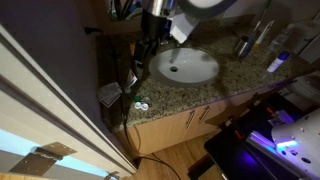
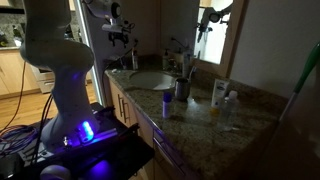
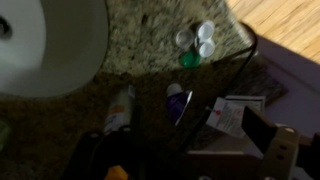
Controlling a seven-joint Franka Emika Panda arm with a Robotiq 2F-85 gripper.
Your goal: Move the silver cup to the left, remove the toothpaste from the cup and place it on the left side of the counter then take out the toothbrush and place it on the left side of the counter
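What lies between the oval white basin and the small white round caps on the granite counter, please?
Only bare speckled granite counter, as the wrist view shows between the oval white basin and the small white round caps.

I've got the arm (image 2: pixel 55 50) raised high and stretched forward, wrist bent over so the pincer (image 2: pixel 122 42) hangs pointing down. Its jaws stand wide open.

Dim room; wood floor (image 3: pixel 285 22); light wooden cabinet doors (image 1: pixel 185 122).
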